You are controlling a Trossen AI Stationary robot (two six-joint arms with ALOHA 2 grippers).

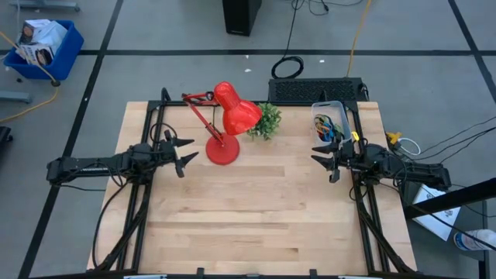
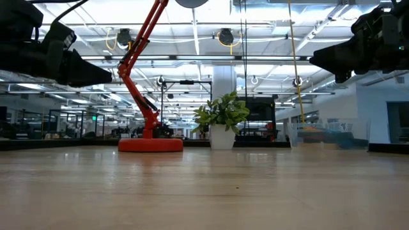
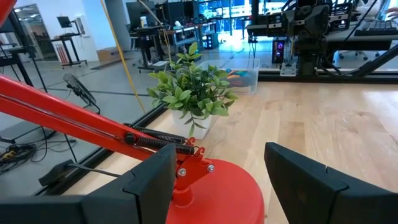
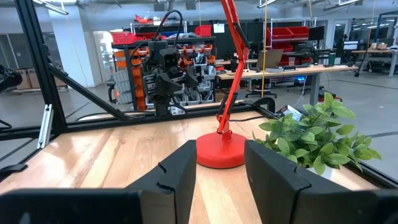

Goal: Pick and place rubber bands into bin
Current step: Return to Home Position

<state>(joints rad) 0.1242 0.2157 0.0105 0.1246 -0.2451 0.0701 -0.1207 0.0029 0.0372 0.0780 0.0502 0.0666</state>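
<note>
Both grippers hang above the table, fingers spread and empty: left gripper near the red lamp, right gripper just beside the bin (at the table's far right corner), which holds tangled coloured rubber bands

Robotics laboratory in an open industrial hall. A wooden table stands on grey floor marked with black tape lines; cables, equipment racks and red storage bins fill the background.
</note>
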